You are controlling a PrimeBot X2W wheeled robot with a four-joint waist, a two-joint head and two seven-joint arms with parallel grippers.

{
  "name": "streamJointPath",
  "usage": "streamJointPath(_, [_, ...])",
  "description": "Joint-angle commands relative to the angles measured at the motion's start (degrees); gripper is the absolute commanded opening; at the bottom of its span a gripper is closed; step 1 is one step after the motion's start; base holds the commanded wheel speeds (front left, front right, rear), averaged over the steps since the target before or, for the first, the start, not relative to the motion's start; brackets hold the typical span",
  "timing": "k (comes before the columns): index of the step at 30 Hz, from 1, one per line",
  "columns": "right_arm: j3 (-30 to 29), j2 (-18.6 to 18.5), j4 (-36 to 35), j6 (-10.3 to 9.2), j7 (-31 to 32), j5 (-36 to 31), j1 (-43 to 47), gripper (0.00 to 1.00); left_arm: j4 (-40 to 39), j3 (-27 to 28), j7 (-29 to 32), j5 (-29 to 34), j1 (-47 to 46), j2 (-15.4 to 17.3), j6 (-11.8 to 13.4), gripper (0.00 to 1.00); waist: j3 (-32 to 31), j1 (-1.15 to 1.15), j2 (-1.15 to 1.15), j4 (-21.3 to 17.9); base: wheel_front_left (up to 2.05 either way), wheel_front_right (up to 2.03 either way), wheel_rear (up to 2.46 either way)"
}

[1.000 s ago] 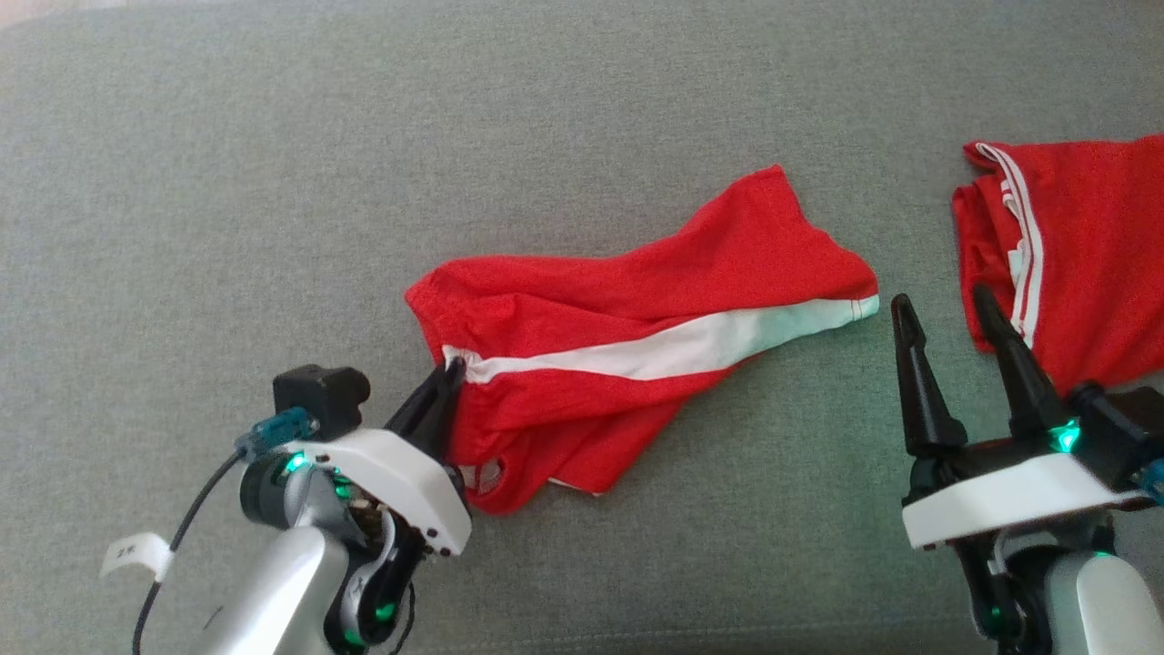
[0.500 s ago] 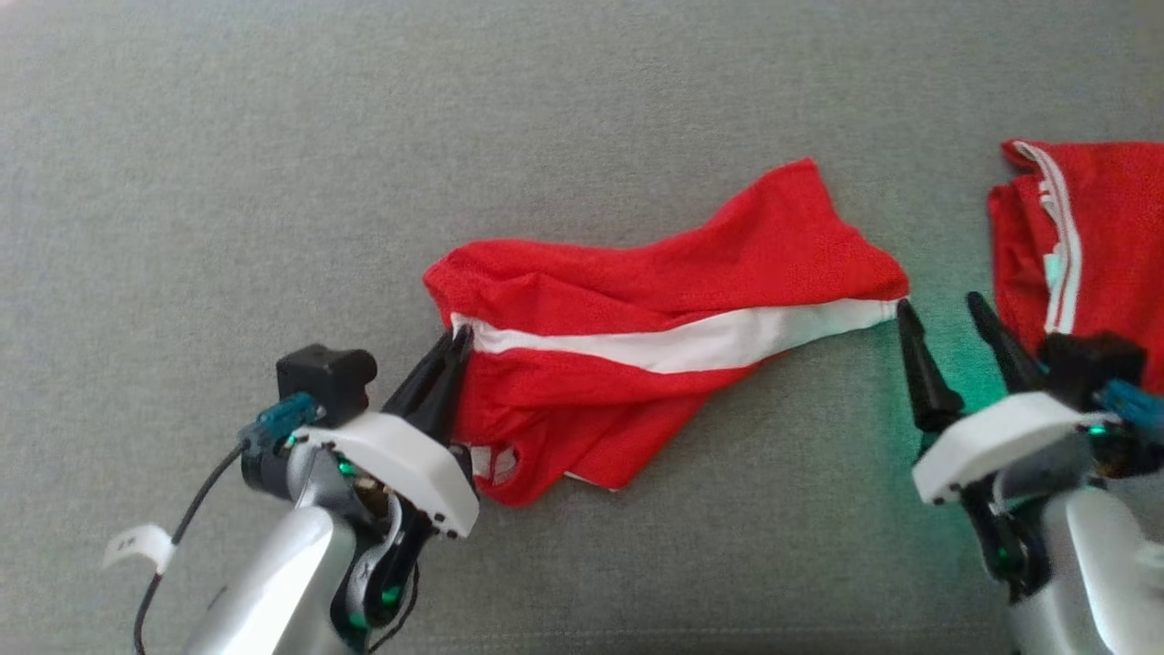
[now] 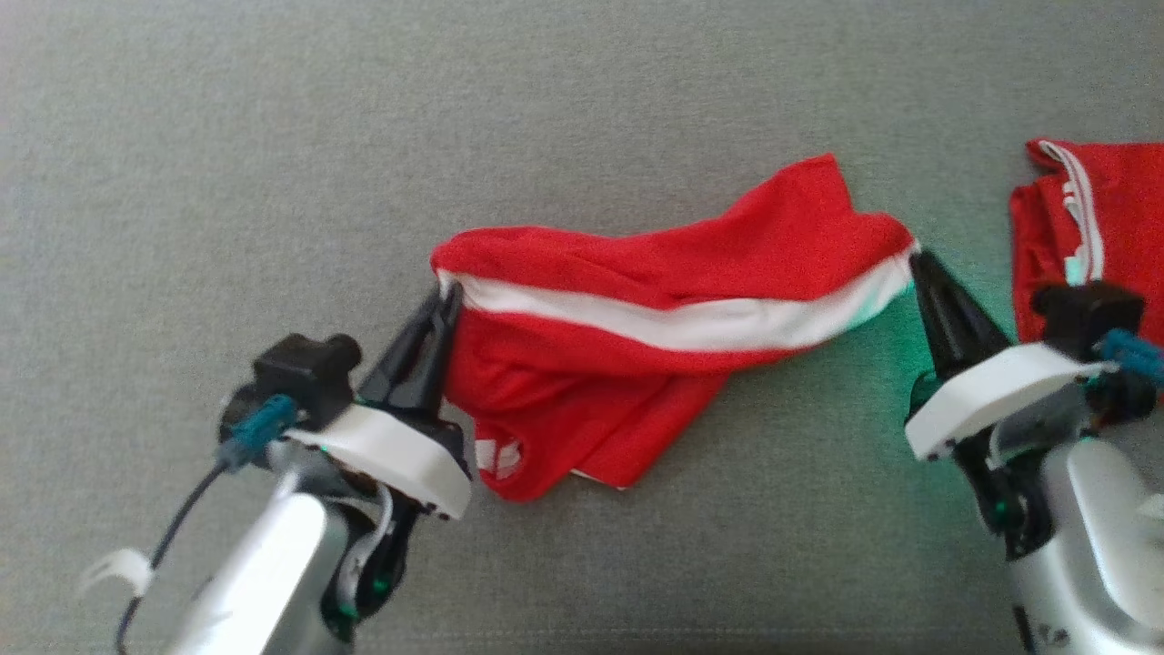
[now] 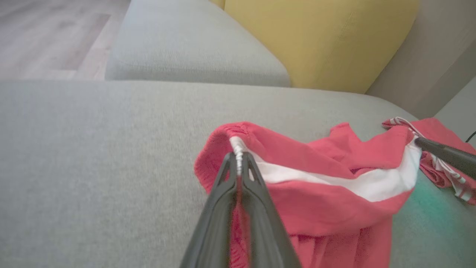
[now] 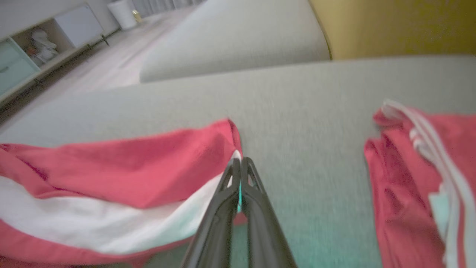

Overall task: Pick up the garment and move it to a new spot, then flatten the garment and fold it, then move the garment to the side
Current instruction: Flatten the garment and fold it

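Left fingers (image 3: 414,350) were clamped on the waistband end of the white stripe. The shorts (image 3: 627,382) sagged between both grips mid-sofa (image 3: 273,136), with the lower folds resting on the cushion. Right fingers (image 3: 946,314) were pinched together on the stripe's hem end, and a second red garment (image 3: 1114,227) lay just beyond them. The cloth looked light, thin and floppy, probably slippery, so I'd hold it by the hems and seams rather than mid-panel, and keep it taut to stop bunching.

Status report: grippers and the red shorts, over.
Left gripper shut on red shorts, waistband end. Right gripper shut on hem end. Second red garment lies right of them, not touching.
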Motion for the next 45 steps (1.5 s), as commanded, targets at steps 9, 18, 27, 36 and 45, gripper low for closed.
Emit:
streamJointPath(9, [-1.3,-2.6,-23.1,0.37,0.2,-0.4,-7.1,0.00,-16.4,5.5,-0.1,5.9,-7.1,7.0,2.9,0.00,-5.1,0.00,0.00,-2.3,0.00,0.00,0.00])
streamJointPath(18, [-4.1,-1.3,-35.0,0.37,4.2,-2.3,-12.7,0.00,-24.3,10.0,3.9,7.1,-15.2,9.4,4.7,0.00,-9.0,0.00,0.00,-3.5,0.00,0.00,0.00])
streamJointPath(27, [-4.0,0.4,-31.2,0.37,5.4,-0.5,-15.1,0.00,-20.9,10.6,4.5,4.4,-19.3,7.9,3.8,0.00,-8.1,0.00,0.00,-3.4,0.00,0.00,0.00])
streamJointPath(36, [-1.8,-0.1,-11.6,0.37,2.9,2.7,-34.4,0.00,-0.2,10.9,-1.3,1.6,-36.3,2.9,-2.0,0.00,-2.8,0.00,0.00,-2.3,0.00,0.00,0.00])
streamJointPath(45, [3.2,3.6,17.8,0.37,-8.6,4.0,-55.6,0.00,31.1,11.3,-9.1,2.6,-54.4,-3.4,-7.3,0.00,-1.1,0.00,0.00,-2.5,0.00,0.00,0.00])
